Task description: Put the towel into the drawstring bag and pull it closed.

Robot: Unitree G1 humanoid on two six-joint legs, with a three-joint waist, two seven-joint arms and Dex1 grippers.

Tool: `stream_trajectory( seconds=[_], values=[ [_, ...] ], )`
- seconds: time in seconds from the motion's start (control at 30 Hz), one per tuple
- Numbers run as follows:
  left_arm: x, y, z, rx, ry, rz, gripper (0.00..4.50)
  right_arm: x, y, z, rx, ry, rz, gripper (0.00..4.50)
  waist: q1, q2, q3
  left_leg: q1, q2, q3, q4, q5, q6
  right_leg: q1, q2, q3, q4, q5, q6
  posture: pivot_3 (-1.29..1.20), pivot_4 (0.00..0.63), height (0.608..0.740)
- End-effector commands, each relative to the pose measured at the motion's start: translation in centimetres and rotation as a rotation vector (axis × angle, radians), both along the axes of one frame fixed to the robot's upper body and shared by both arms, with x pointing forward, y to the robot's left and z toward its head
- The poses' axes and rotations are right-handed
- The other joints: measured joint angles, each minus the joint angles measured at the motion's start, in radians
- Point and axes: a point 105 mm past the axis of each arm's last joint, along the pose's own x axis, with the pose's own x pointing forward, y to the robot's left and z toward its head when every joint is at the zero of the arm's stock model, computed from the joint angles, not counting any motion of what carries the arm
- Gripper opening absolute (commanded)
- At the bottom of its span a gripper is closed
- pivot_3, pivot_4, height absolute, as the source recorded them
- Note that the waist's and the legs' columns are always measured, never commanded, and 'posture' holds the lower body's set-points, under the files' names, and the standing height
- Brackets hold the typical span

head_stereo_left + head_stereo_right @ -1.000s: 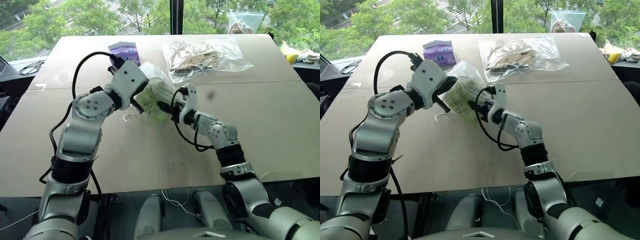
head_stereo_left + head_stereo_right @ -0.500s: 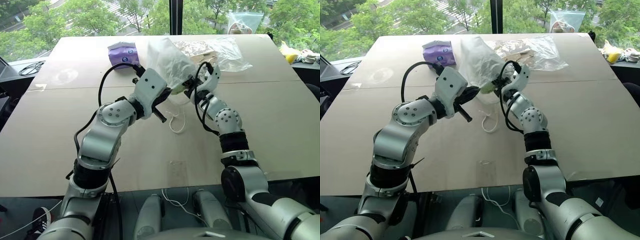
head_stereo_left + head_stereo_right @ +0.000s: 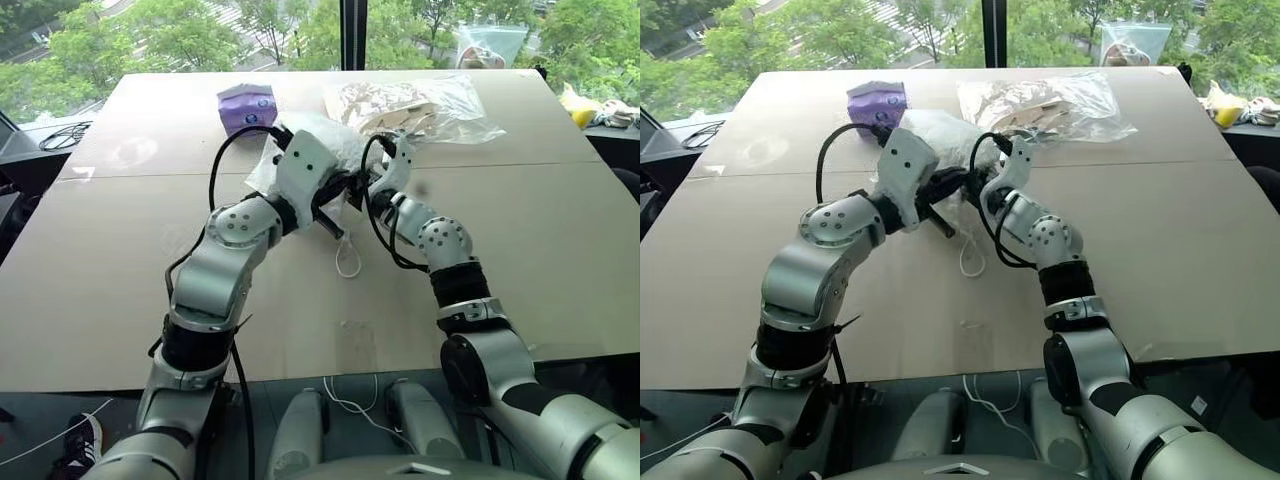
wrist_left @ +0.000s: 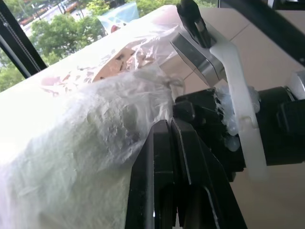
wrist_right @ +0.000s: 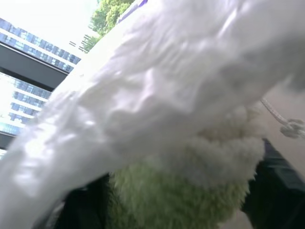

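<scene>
Nearest the robot, a white cord loop (image 3: 347, 262) of the drawstring bag (image 3: 322, 140) hangs slack down to the counter (image 3: 120, 300), so the mouth is not drawn shut. Above it the 2 grippers meet at the bag's mouth. The left gripper (image 4: 164, 138) has its fingers pressed together on the bag's thin plastic at the mouth edge, seen close in the left wrist view. The right gripper (image 3: 372, 182) sits just beside it at the mouth; its 2 black fingers (image 5: 274, 164) stand apart on either side of the towel (image 5: 190, 191), and whether they press on it cannot be told. In the right wrist view the light green towel lies under the milky plastic, at or just inside the mouth; how deep it sits cannot be told.

Judgement: insertion is largely done or nearly so; seating the towel fully and pulling the cord remain.

Farther back lie a purple pack (image 3: 246, 104) and a clear bag (image 3: 420, 108) with brown contents, both apart from the work.
</scene>
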Motion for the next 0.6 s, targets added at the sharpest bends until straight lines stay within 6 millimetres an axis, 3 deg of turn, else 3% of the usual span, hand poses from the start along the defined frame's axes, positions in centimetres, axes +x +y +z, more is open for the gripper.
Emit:
stream_trajectory(
  seconds=[0.03,0.3,0.47,0.6],
  values=[
    [0.6,1.2,1.7,-0.001,-0.084,0.033,0.0,-1.9,4.4,3.4,0.065,-0.067,0.107,4.42,0.0,0.0,0.0,0.0,0.0,0.0,0.0,0.0,0.0,0.0,0.0,0.0,0.0,0.0,0.0,0.0,0.15,0.74],
    [2.9,3.2,3.2,-0.048,-0.123,0.136,0.0,-3.0,1.2,2.3,-0.043,-0.124,0.177,4.42,0.003,0.0,0.0,-0.001,0.0,0.0,0.0,0.0,0.0,0.0,0.0,0.0,0.0,0.0,0.0,0.0,0.15,0.74],
    [3.7,3.6,3.5,-0.076,-0.118,0.151,0.0,-7.9,-0.9,0.7,-0.384,-0.4,0.452,4.42,0.014,0.0,0.0,-0.002,-0.002,-0.001,0.0,0.0,0.0,0.0,-0.002,-0.001,-0.001,0.0,0.0,0.0,0.15,0.74],
    [3.8,3.4,3.5,-0.096,-0.108,0.137,0.0,-6.8,-3.5,-0.5,-0.668,-0.557,0.371,4.42,0.005,0.0,0.0,-0.002,-0.001,0.001,0.001,0.0,0.0,0.0,-0.002,0.0,-0.004,-0.001,0.002,0.0,0.15,0.74]
  ],
)
